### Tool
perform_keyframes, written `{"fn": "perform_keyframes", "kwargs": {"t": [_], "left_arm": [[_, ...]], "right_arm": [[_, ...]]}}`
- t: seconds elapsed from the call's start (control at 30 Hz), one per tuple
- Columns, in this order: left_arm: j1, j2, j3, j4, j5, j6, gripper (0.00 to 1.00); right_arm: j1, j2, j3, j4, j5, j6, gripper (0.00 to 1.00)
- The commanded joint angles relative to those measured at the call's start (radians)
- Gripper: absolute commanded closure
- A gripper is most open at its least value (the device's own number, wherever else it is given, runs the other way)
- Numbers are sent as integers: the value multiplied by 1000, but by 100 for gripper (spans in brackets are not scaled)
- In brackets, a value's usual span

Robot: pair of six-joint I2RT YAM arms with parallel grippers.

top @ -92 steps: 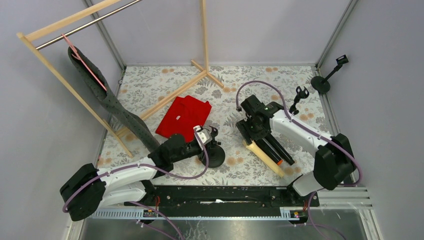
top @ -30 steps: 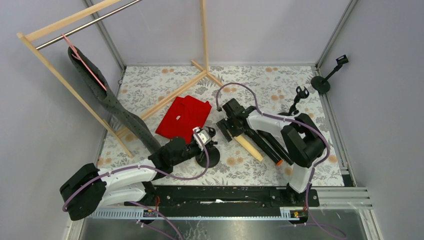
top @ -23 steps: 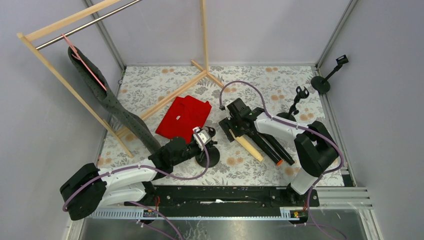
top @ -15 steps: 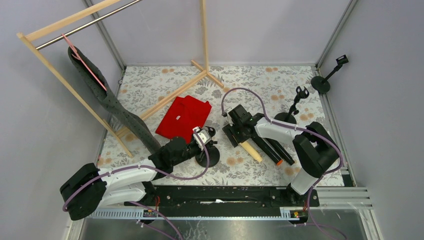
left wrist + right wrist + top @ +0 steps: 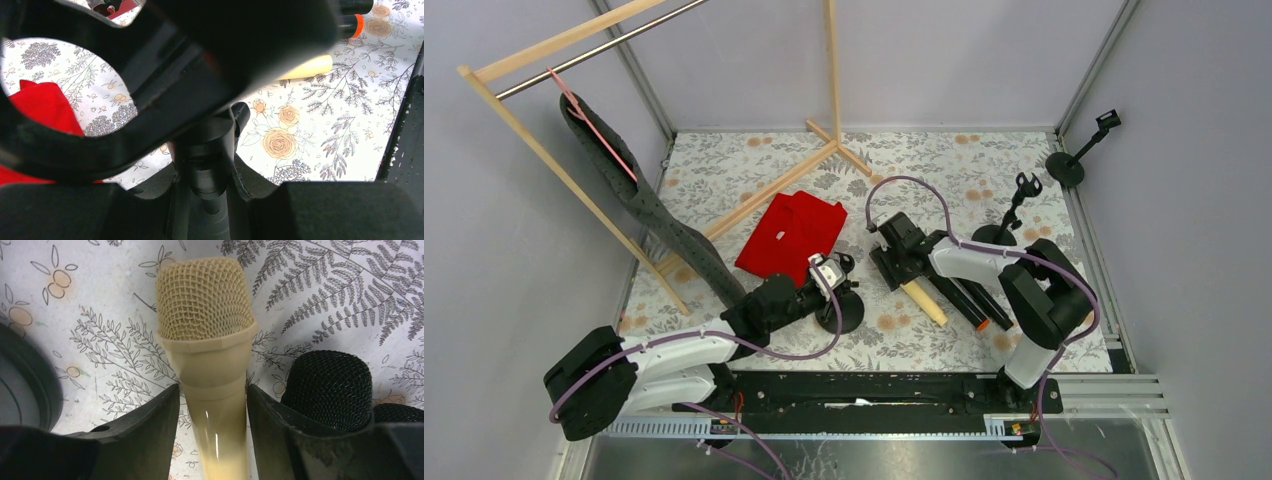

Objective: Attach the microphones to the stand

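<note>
Since a second ago the right gripper (image 5: 902,262) has come down toward the table, settling over the head end of the cream microphone (image 5: 927,303); the left arm has not moved.

From above, the left gripper (image 5: 829,274) is clamped on the stem of the stand (image 5: 845,313). All three microphones lie flat to the right of the stand, well apart from it, the two black microphones (image 5: 969,298) just beyond the cream one. Its long axis runs diagonally, head far-left, tail near-right. No microphone is clipped in yet, so I judge the task barely begun: three pickups and three insertions remain.

The left wrist view shows the stand's blurred clip and stem close up, with the cream tail right of it.

The right wrist view shows the mesh head pointing away from the camera, the fingers (image 5: 145,427) drawn in narrow on either side of the handle. Whether they already pinch it I cannot tell.
</note>
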Motion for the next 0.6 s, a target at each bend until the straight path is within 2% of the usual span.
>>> {"fn": "perform_keyframes", "kwargs": {"t": [0.0, 0.07, 0.17, 0.23, 0.37, 0.57], "left_arm": [[-5, -7, 1, 173, -9, -1, 100], [-5, -7, -3, 177, -9, -1, 100], [-5, -5, -14, 200, -9, -4, 100], [-5, 2, -23, 228, -3, -5, 100], [-5, 28, -35, 304, 18, -4, 100], [-6, 78, -25, 394, 41, -29, 100]], "right_arm": [[11, 36, 20, 15, 47, 2, 43], [13, 46, 22, 7, 54, 0, 47], [13, 54, 26, -4, 72, 8, 60], [13, 53, 31, -6, 85, 24, 76], [13, -9, 44, -2, 76, 68, 98], [13, -213, 59, 2, 87, 112, 100]]}}
